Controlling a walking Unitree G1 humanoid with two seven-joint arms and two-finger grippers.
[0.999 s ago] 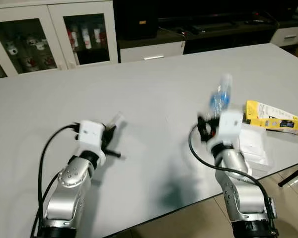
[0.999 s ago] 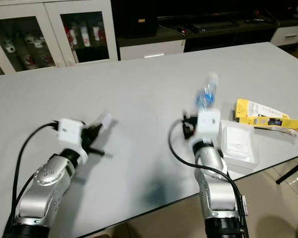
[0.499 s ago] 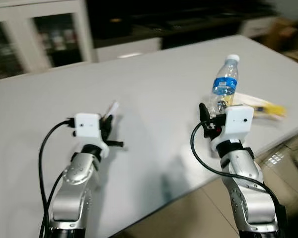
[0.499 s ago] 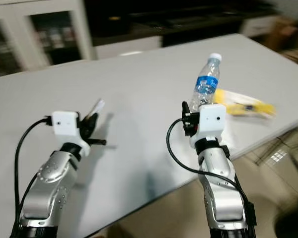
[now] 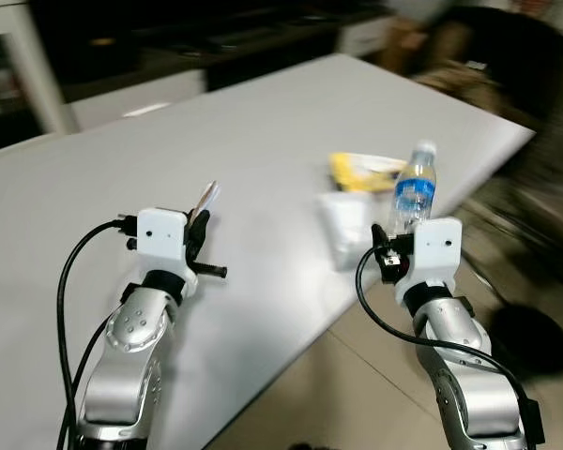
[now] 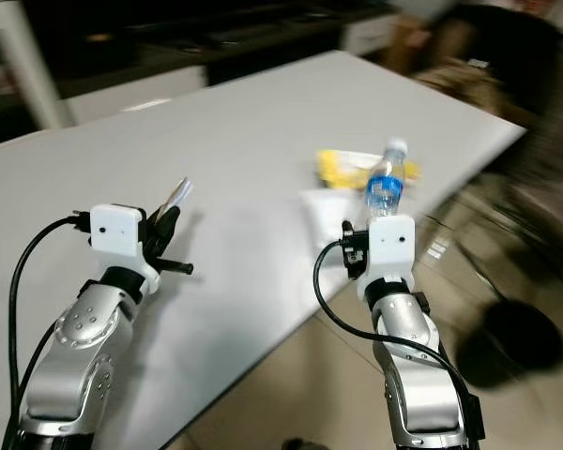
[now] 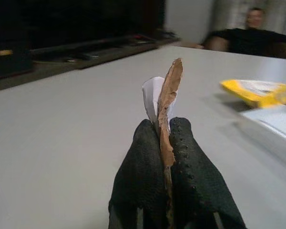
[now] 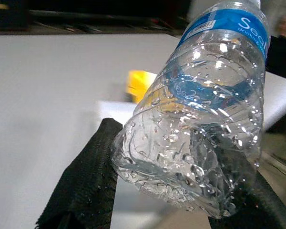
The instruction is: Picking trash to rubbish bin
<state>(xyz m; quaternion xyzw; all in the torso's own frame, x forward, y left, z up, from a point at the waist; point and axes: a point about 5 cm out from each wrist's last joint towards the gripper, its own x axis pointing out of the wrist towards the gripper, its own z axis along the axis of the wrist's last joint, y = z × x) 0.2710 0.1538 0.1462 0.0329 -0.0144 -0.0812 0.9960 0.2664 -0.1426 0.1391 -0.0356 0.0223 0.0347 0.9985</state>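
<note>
Right claw (image 5: 401,246) grips bottle (image 5: 414,195); left claw (image 5: 197,223) pinches scrap (image 5: 206,198)

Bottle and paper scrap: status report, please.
Right pincer shut on bottle. Left pincer shut on paper scrap. Yellow packet remains on table.

- One clear plastic bottle (image 8: 200,119) with a blue label, its crushed base between black fingers.
- One scrap of brown and white paper (image 7: 165,102), pinched upright between two black fingers.
- One yellow packet (image 5: 361,169) lying on the table.
- One white flat container (image 5: 345,225) beside that packet.
- One grey table (image 5: 263,122).
- Two silver arms, so two grippers: the left gripper (image 7: 164,143) and the right gripper (image 8: 181,186).
- One person (image 7: 255,33), blurred, beyond the table.
</note>
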